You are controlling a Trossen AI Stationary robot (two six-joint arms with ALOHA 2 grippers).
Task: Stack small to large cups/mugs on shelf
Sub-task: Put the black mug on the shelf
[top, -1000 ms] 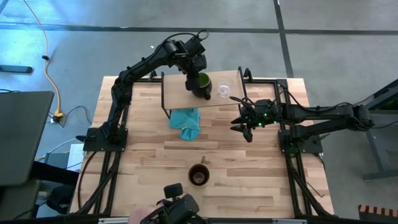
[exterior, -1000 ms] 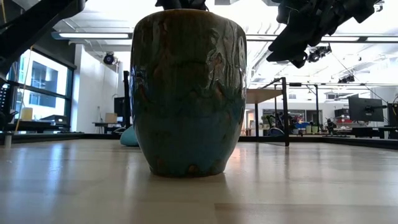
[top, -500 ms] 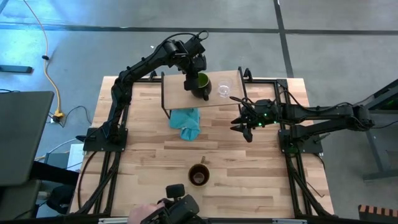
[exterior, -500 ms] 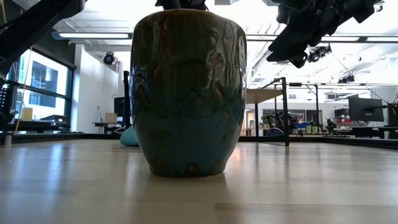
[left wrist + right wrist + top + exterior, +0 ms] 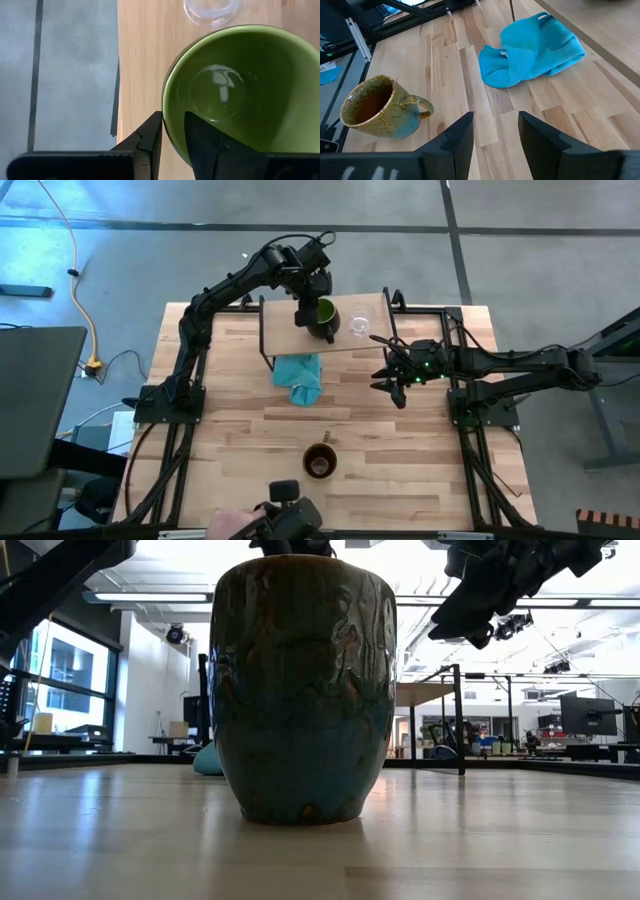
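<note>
The green-lined dark mug [image 5: 324,316] stands upright on the light-wood shelf [image 5: 285,330], with my left gripper [image 5: 172,137] part open astride its rim. The small clear glass cup [image 5: 358,326] stands on the shelf just to the mug's right and also shows in the left wrist view [image 5: 210,11]. The larger brown mug [image 5: 320,462] rests on its base on the table near the front edge, its handle toward the far side. My right gripper [image 5: 395,378] hovers open above the table, to the right of the shelf, holding nothing. My left gripper straddles the green mug's rim [image 5: 173,131] on the side away from the glass cup, with one finger [image 5: 200,137] inside the mug and the other [image 5: 150,137] outside. The fingers come from above, slanting down. The mug stays upright over the shelf board.
A teal cloth [image 5: 300,376] lies crumpled on the table, just in front of the shelf and partly under it. The brown mug fills the low view [image 5: 303,690]. A person's hand with a dark device [image 5: 280,520] shows at the table's near edge.
</note>
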